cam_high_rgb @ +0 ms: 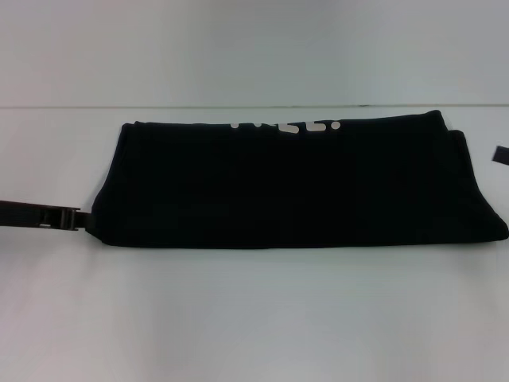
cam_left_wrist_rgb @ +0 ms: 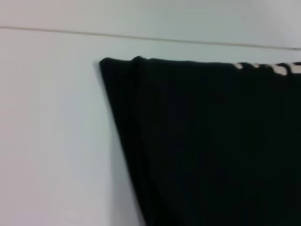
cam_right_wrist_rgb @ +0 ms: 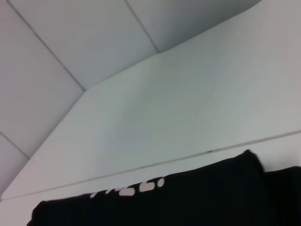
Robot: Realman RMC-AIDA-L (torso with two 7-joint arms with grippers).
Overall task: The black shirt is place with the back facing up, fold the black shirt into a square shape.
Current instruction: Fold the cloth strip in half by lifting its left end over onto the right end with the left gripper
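Currently the black shirt (cam_high_rgb: 294, 187), a plain soft black fabric T-shirt, lies folded into a long horizontal band across the middle of the white flat desk (cam_high_rgb: 254, 318). Its far edge runs just short of the seam between two parts of the desk top. Part of the small white printed lettering (cam_high_rgb: 286, 127) shows at that far edge, cut off by the fold. The band's left end slopes outward toward the near edge; its right end shows a second layer of cloth stepping out beyond the first and reaches the picture's border.

In the left wrist view the shirt's (cam_left_wrist_rgb: 211, 146) corner shows several stacked fold edges, flat on the desk, with a strip of the lettering at the far edge. In the right wrist view the shirt's (cam_right_wrist_rgb: 188, 202) far edge and the lettering lie below bare desk and wall panels.

The left tool (cam_high_rgb: 70, 218), a dark rigid arm end, comes in low from the left, its tip at the shirt's near left corner; cannot tell if it is clenched or released. The right tool (cam_high_rgb: 501, 155) shows only as a dark sliver at the right border, beside the shirt's right end; state cannot be told.
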